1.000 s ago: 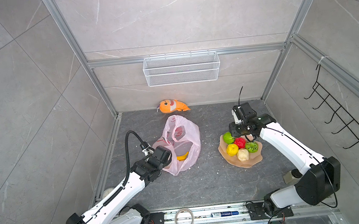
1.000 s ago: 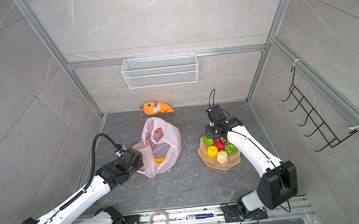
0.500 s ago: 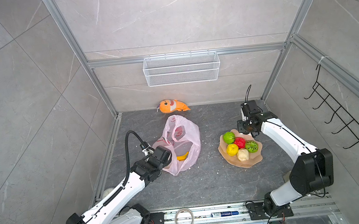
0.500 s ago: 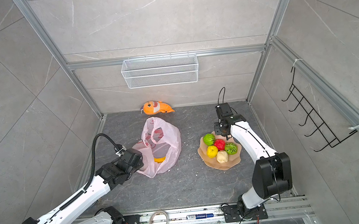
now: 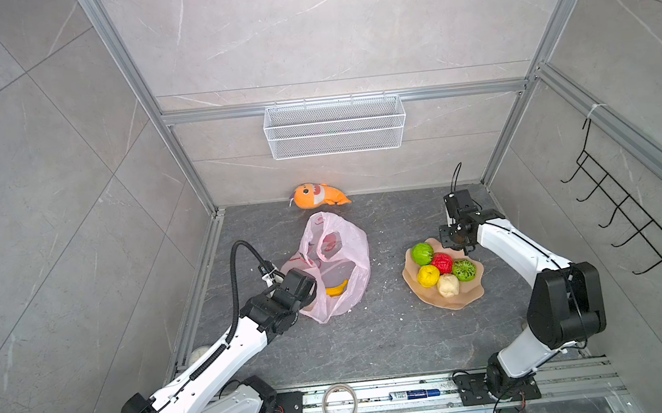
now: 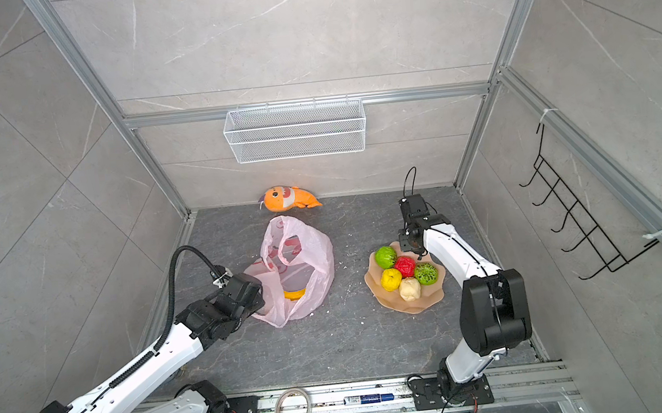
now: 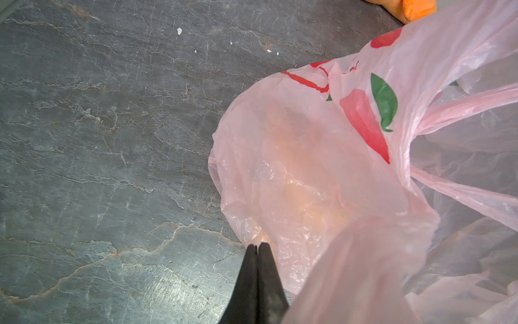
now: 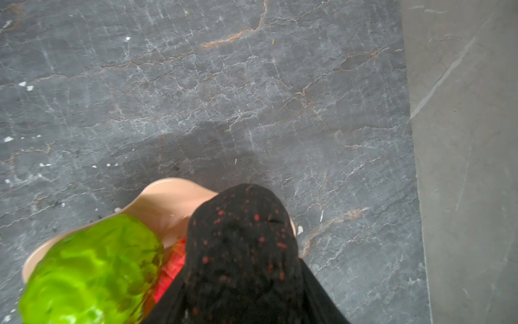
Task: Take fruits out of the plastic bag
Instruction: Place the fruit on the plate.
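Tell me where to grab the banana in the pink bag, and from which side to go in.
Grip the banana across its middle, fingers spanning its narrow width: it lies flat and curved in the bag. Come down from above, toward the handle end; the mouth seems to gape upward there, with the left tool pinching its rim.

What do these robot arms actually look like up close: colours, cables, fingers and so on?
The left arm and right arm are smooth white shells joined by chunky black joints. A ribbed black hose arcs over the left one; a thin black wire loops above the right one's wrist. The left gripper has two slim, black, tapering fingers.
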Robot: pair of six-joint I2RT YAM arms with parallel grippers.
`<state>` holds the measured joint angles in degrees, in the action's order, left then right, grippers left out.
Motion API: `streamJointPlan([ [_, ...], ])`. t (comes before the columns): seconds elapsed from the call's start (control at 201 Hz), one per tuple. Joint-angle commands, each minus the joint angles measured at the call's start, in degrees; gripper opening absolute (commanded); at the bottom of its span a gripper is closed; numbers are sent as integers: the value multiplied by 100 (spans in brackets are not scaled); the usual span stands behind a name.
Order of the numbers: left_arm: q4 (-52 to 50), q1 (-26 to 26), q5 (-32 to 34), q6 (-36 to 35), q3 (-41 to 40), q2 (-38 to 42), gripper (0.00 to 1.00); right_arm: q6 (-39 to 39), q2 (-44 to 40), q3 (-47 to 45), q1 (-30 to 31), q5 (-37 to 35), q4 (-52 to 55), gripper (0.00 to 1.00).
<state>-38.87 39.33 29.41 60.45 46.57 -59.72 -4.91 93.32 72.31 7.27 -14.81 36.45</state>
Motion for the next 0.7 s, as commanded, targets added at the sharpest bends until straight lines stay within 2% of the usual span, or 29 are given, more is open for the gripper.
streamJointPlan([
  [0.0,-84,-28,83,-33,204,49,0,144,149,-20,-57,-120,-138,34],
  [0.697,-94,-25,57,11,160,85,0,74,676,-55,-109,98,-164,38],
])
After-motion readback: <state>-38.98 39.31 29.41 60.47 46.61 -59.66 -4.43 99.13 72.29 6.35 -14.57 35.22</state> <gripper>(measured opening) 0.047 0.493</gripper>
